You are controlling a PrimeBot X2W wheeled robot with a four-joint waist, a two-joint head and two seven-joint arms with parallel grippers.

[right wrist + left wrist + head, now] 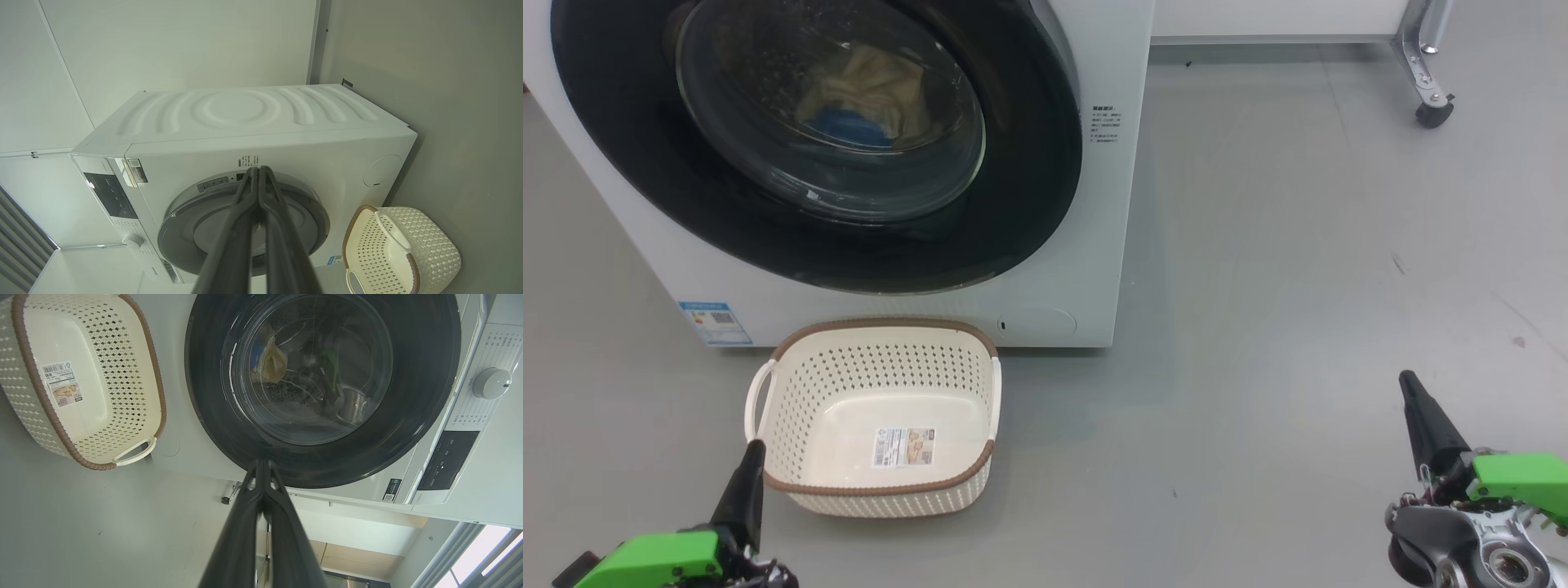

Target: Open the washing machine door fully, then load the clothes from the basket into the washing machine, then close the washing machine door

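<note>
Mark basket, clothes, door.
basket [874, 367]: head view, perforated back wall.
clothes [874, 86]: head view, cream fabric seen through the window.
door [1033, 180]: head view, black ring, right side.

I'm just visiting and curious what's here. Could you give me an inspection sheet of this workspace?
Surface: grey floor, faint scuffs.
Job's things: washing machine door looks shut; clothes inside behind its glass; basket empty, on the floor before the washing machine.
Clutter: nothing seen.
Grippers: left gripper and right gripper both shut, holding nothing.
Cables: nothing seen.
Surroundings: white wall; wheeled metal leg at far right.
</note>
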